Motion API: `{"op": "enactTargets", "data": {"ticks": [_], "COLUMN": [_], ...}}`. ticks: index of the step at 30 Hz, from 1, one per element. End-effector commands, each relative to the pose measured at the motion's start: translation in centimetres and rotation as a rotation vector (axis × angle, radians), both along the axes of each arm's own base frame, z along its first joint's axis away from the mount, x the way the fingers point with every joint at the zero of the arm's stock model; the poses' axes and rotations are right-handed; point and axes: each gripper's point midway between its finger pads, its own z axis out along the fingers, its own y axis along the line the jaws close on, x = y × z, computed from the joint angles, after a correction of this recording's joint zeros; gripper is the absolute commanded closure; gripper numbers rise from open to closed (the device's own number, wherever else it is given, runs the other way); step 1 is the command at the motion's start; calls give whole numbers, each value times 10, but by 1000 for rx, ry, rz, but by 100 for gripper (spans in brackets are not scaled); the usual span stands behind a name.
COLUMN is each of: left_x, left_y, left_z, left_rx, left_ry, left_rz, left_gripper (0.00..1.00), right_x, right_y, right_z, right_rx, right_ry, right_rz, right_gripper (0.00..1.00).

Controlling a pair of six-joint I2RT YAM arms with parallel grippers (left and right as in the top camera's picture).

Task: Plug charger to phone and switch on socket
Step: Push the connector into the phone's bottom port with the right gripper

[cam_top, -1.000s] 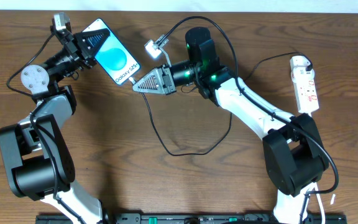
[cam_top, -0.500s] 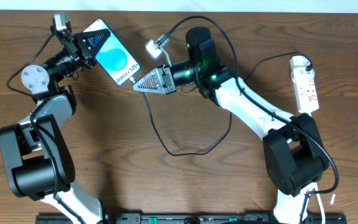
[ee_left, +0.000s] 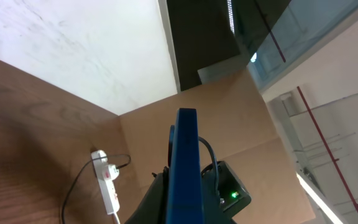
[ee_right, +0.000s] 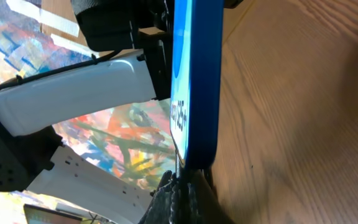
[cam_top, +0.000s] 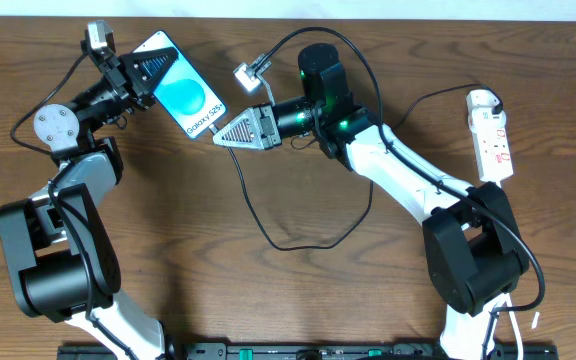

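1. Left pincer (cam_top: 161,68) is clamped shut on the phone (cam_top: 190,95), holding it lifted and tilted off the bench (cam_top: 218,300), screen up.
2. Right pincer (cam_top: 220,138) is closed tight right at the phone's lower end. The charger (cam_top: 268,235) cable trails out of it and loops over the bench, so it probably grips the connector, and the tip sticks out of the fingers toward the phone's lower edge.
3. Right wrist view: the phone (ee_right: 197,81) edge sits just above the closed fingers. Can't tell whether the tip is in the port.
4. Socket (cam_top: 492,135) lies well apart at the far right, untouched, so the switch step looks not yet done.
5. Risk: a tip off-axis to the port would jam or scrape the frame.
6. Risk: a hard push could slide the phone in the left grip, since nothing backs it.
7. Risk: the slack loop could snag the right arm when it reaches for the socket.
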Motion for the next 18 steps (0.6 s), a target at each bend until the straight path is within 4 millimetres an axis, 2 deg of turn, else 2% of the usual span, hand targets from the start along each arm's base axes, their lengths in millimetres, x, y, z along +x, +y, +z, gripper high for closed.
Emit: {"op": "enactTargets", "data": {"ticks": [1, 5, 18], "left_x": [-18, -21, -24], "left_y": [-25, -33, -36], "left_z": [7, 6, 3], "left_rx": [76, 88, 102], "left_ry": [-50, -65, -61], "left_rz": [-111, -133, -154], "left_gripper": [93, 93, 93], "right_x": [17, 14, 17], "right_y": [4, 7, 6], "right_z": [12, 12, 12], "right_rx": [-9, -11, -12], "right_ry": [-38, -40, -41], "right_rz": [-116, -114, -124], "right_gripper": [99, 99, 99]}}
